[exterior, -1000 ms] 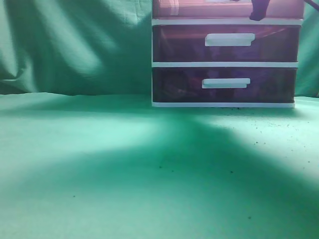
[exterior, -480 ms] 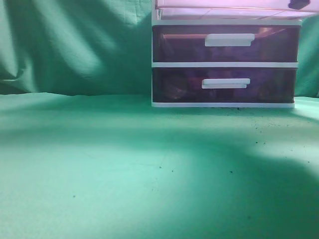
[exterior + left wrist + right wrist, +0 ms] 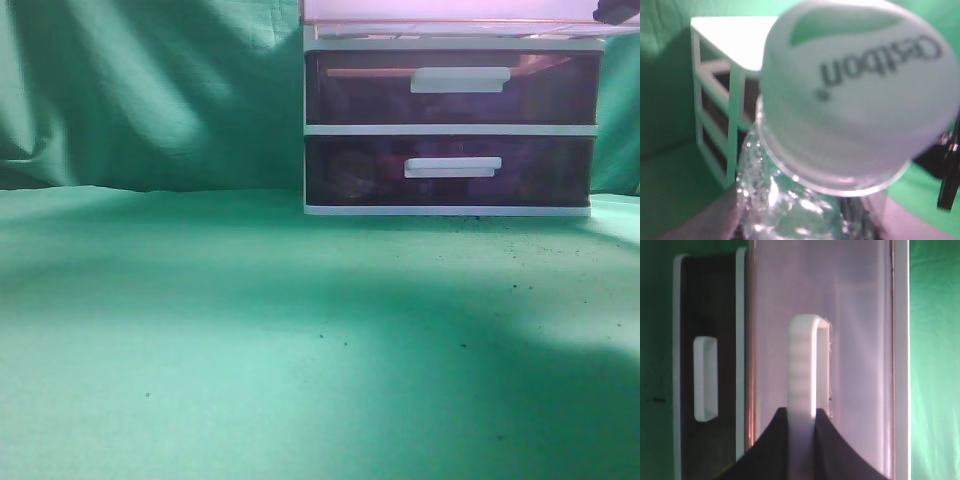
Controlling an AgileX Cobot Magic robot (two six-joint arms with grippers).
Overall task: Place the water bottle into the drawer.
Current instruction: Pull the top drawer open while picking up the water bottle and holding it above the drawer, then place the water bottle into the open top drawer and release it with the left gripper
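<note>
In the left wrist view my left gripper point(image 3: 810, 222) is shut on a clear water bottle point(image 3: 785, 200) with a white cap point(image 3: 855, 90) that fills the view. The white-framed drawer unit point(image 3: 715, 100) stands behind it at the left. In the right wrist view my right gripper point(image 3: 802, 412) is shut on the white bar handle point(image 3: 804, 355) of the top drawer point(image 3: 860, 340), which stands pulled out. In the exterior view only the drawer's pale underside point(image 3: 450, 18) shows at the top edge, with a dark bit of the right gripper point(image 3: 618, 10) at the corner. The bottle is out of that view.
Two lower dark purple drawers with white handles point(image 3: 460, 80) point(image 3: 452, 167) sit shut in the unit. The unit stands at the back right of a green cloth table point(image 3: 250, 330), with a green cloth backdrop point(image 3: 150, 90) behind. A dark arm part point(image 3: 949, 170) shows at the right of the left wrist view.
The top drawer has slid out toward the camera, its front now pale at the top edge. The right gripper's dark shape has moved from the drawer front to the top right corner.
</note>
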